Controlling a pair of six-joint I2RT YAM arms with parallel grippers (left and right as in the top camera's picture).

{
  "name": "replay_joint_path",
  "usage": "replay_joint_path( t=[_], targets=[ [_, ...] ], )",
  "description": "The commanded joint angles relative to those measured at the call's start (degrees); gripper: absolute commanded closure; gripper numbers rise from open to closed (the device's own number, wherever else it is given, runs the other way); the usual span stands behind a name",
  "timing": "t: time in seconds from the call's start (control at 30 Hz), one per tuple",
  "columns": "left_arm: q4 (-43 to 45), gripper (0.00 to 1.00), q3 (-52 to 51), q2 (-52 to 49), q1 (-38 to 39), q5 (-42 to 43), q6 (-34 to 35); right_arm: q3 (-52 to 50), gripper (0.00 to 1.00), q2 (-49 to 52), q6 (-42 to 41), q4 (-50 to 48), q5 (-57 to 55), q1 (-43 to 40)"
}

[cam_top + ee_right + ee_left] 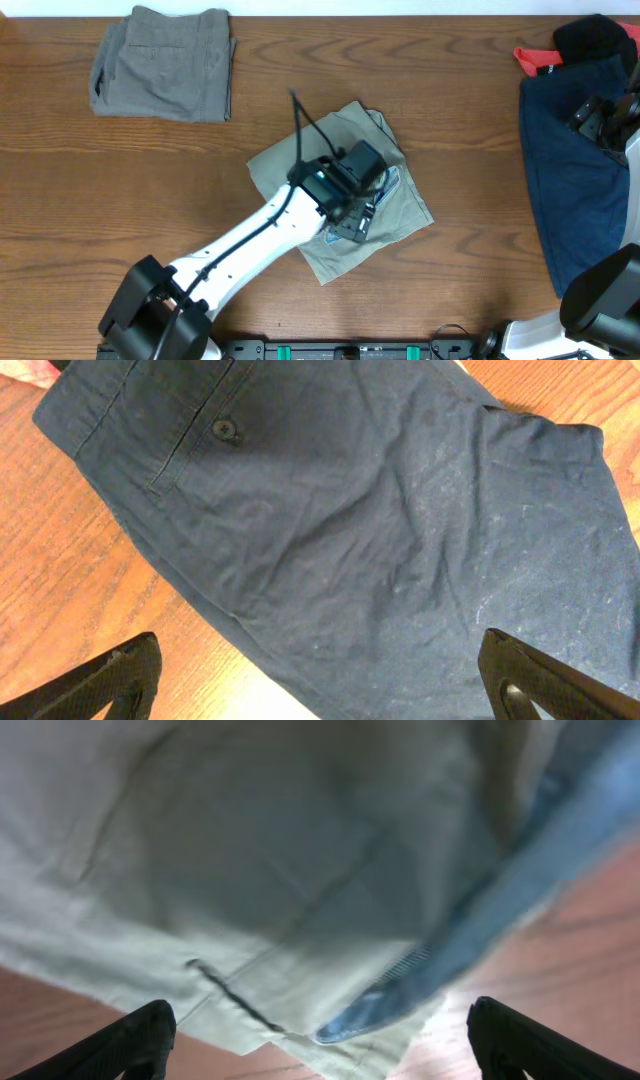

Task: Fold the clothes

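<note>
Grey-olive shorts [165,62] folded on the counter [150,190], well apart from the left hand [352,205], up and to its left. Khaki shorts [395,220] lie in a rough folded square directly under the left hand, which sits over their middle. Its fingers are spread wide, gripping nothing. In the wrist view the blue waistband lining [500,910] runs toward the right fingertip. Navy shorts [570,180] lie flat beneath the right hand [598,118], fingers also apart, nothing held. Button [224,428] ahead-left of it. Red cloth [535,58] just beyond the navy shorts.
</note>
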State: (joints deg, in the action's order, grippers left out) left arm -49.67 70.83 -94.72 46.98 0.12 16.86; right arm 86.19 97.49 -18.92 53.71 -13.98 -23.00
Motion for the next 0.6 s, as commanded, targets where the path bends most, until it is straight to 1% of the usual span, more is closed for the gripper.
replay_joint_path(
  t=[0.0, 0.1, 0.27, 0.43, 0.57],
  targets=[
    [1.38, 0.06, -0.26, -0.02, 2.49, 0.24, -7.26, 0.7, 0.01, 0.37, -0.76, -0.11, -0.79, 0.04],
    [4.04, 0.06, -0.26, -0.02, 3.89, -0.96, -10.67, 0.7, 0.01, 0.37, -0.76, -0.11, -0.79, 0.04],
    [7.37, 0.05, -0.31, -1.68, 3.93, -0.79, -15.43, 0.7, 0.01, 0.37, -0.76, -0.11, -0.76, 0.04],
    [10.54, 0.02, -0.33, -6.4, 3.93, -1.38, -16.0, 0.7, 0.01, 0.37, -0.76, -0.11, -0.76, 0.04],
    [13.73, 0.02, -0.33, -9.03, 3.93, -5.4, -16.02, 0.7, 0.01, 0.37, -0.76, -0.11, -0.79, 0.04]
  ],
)
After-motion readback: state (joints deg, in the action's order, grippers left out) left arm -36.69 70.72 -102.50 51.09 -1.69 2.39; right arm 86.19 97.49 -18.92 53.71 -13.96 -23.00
